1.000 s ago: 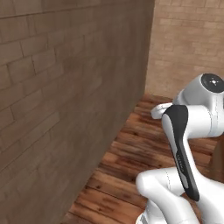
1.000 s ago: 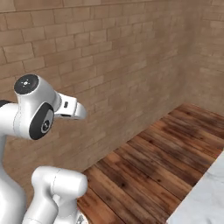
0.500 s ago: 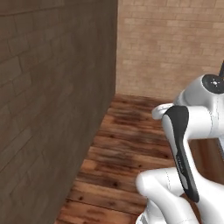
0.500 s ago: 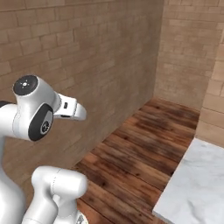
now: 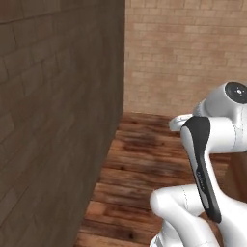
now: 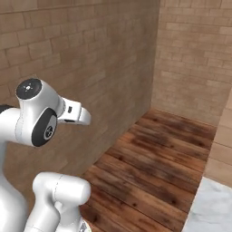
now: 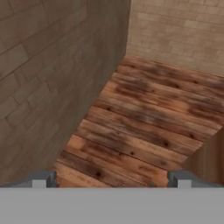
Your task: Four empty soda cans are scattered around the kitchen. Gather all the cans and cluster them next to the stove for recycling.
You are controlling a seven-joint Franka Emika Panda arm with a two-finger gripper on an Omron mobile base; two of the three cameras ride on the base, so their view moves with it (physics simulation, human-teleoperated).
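With the gripper (image 7: 111, 179) spread wide and holding nothing, facing brick wall (image 6: 90, 81) and wood floor (image 7: 144, 118), it should turn toward counters to find cans

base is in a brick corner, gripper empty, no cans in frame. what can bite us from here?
1. The brick wall stands close on the arm's left, and the folded white arm sits beside it; a further turn or an arm swing might clip it.
2. A marble counter corner juts in at lower right, a possible snag for the base.
3. The gripper is open over bare wood floor, so the search may cost time.
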